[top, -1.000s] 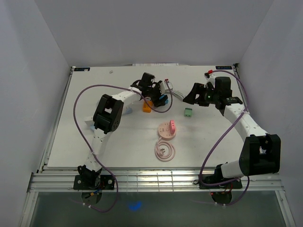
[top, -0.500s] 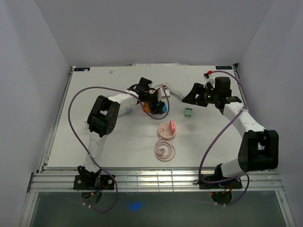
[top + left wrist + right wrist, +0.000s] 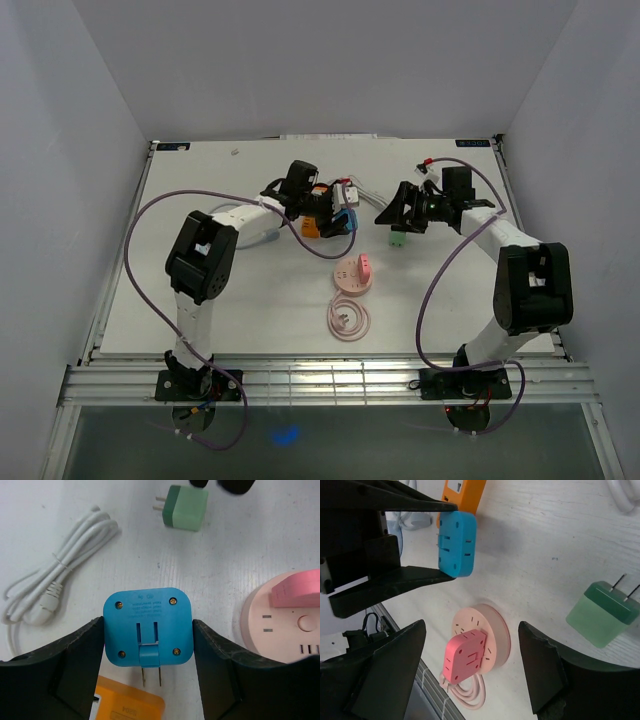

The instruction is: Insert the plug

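Table (image 3: 162, 283): both arms are reaching over the far half.

Pink socket hub (image 3: 352, 278): lying flat near mid-table, a pink plug (image 3: 466, 656) already seated on it.

Left gripper (image 3: 335, 215): clamping the blue plug (image 3: 147, 627) by two opposite sides, pads touching both. The plug is clear of the table.

Right gripper (image 3: 395, 215): jaws standing apart, holding nothing, hovering just beside the green plug (image 3: 399, 238).

Key relation: the hub is lying toward the robot and to the right of the blue plug, near but apart. The left arm is carrying it and is the nearer one.

Prongs (image 3: 151, 676): appearing to point back toward the wrist camera, not at the hub, so I judge a turn is needed first.
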`<action>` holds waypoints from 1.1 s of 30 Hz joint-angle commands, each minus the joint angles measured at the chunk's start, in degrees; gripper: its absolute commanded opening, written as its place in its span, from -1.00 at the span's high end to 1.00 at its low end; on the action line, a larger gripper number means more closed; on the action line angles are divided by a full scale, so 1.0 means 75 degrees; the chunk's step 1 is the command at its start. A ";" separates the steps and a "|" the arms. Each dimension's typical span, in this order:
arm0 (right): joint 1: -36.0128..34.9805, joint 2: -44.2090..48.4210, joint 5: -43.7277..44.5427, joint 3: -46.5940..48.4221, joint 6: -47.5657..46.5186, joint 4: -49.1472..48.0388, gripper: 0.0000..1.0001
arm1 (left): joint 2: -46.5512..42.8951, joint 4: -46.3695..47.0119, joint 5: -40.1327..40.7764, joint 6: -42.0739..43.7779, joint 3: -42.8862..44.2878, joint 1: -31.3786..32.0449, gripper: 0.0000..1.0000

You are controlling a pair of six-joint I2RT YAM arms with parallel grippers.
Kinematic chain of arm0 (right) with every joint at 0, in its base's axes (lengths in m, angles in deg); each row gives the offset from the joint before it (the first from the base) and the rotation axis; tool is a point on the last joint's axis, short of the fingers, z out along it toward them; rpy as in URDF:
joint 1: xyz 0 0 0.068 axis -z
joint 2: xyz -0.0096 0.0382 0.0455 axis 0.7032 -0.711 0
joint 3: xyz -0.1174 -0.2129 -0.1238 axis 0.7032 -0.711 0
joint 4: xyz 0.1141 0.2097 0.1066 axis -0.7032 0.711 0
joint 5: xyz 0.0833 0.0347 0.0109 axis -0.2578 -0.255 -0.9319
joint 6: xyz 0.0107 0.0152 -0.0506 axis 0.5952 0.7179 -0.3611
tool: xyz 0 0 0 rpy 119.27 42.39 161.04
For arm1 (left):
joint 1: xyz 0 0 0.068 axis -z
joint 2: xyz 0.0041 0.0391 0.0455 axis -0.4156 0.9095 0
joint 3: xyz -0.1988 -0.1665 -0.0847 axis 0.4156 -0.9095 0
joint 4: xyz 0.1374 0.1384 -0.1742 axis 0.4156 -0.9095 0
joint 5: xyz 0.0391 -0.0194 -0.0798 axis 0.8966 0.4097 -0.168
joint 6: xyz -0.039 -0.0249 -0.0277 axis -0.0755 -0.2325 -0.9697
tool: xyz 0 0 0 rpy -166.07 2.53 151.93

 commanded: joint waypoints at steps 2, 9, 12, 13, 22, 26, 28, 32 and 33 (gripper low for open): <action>-0.0053 -0.0347 -0.0930 0.0565 0.0247 -0.0450 -0.63 | -0.1107 0.0927 -0.0259 0.0030 -0.0378 0.0132 0.27; -0.0135 -0.0453 -0.1401 0.0460 0.1114 -0.1620 -0.64 | -0.1447 0.1114 -0.0399 0.0030 -0.0542 0.0331 0.27; -0.0229 -0.0512 -0.1507 0.0471 0.1372 -0.1846 -0.64 | -0.1541 0.1431 -0.0469 0.0019 -0.0660 0.0401 0.25; -0.0252 -0.0547 -0.1495 0.0518 0.1384 -0.1881 -0.64 | -0.1553 0.1442 -0.0528 0.0030 -0.0672 0.0413 0.25; -0.0510 -0.0910 -0.1390 0.0448 0.1607 -0.2327 -0.56 | -0.1740 0.1676 -0.0716 -0.0098 -0.0812 0.0495 0.25; -0.0557 -0.1004 -0.1506 0.0319 0.1841 -0.2760 -0.46 | -0.1811 0.1712 -0.0856 -0.0157 -0.0871 0.0495 0.24; -0.0569 -0.1039 -0.1530 0.0272 0.1900 -0.2948 -0.37 | -0.1811 0.1747 -0.0915 -0.0192 -0.0871 0.0495 0.25; -0.0604 -0.1168 -0.1623 0.0342 0.1947 -0.3100 -0.24 | -0.1776 0.1771 -0.1056 -0.0251 -0.0871 0.0495 0.25; -0.0616 -0.1192 -0.1635 0.0342 0.1970 -0.3135 -0.24 | -0.1764 0.1771 -0.1091 -0.0274 -0.0848 0.0495 0.25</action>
